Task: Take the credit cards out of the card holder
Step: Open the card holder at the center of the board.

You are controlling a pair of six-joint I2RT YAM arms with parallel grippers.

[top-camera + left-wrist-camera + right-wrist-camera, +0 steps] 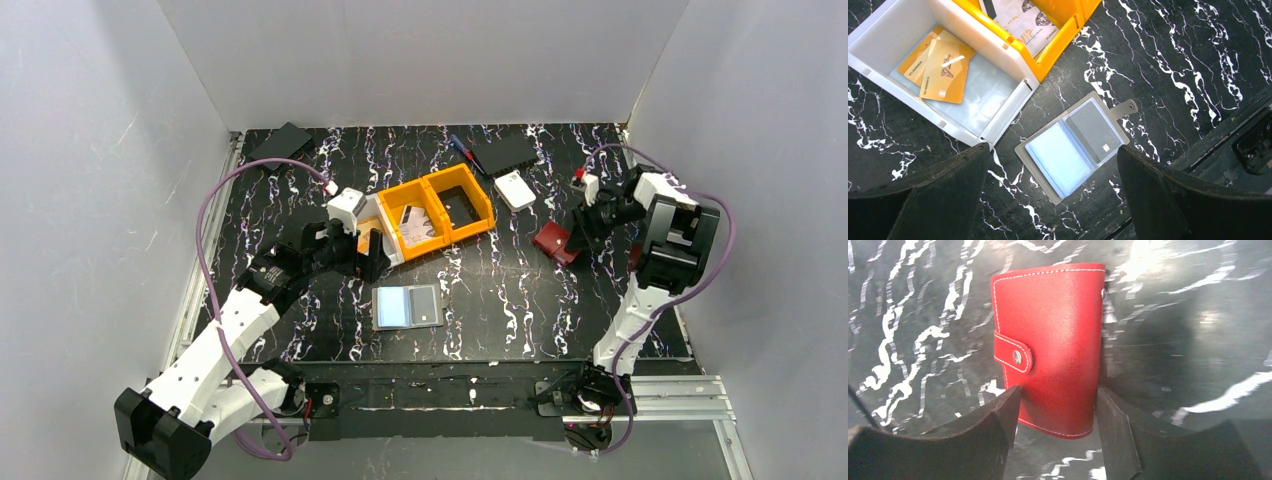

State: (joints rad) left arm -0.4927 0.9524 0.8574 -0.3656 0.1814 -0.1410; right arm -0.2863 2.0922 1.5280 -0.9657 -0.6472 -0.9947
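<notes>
Right claw (1058, 390) pinches the snapped-shut red card holder (1053, 340) by both edges, table's 3 o'clock; left claw (1052, 150) gapes wide above grey wallet (1075, 145)

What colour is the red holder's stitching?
White, on the card holder; right wrist view shows it best.

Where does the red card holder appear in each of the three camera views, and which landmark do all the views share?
Top external: the red card holder lies right of centre.
Left wrist: not in it.
Right wrist: mid-picture, its lower end between the two fingers.
Shared landmark: the black, white-veined table, seen in all three.
</notes>
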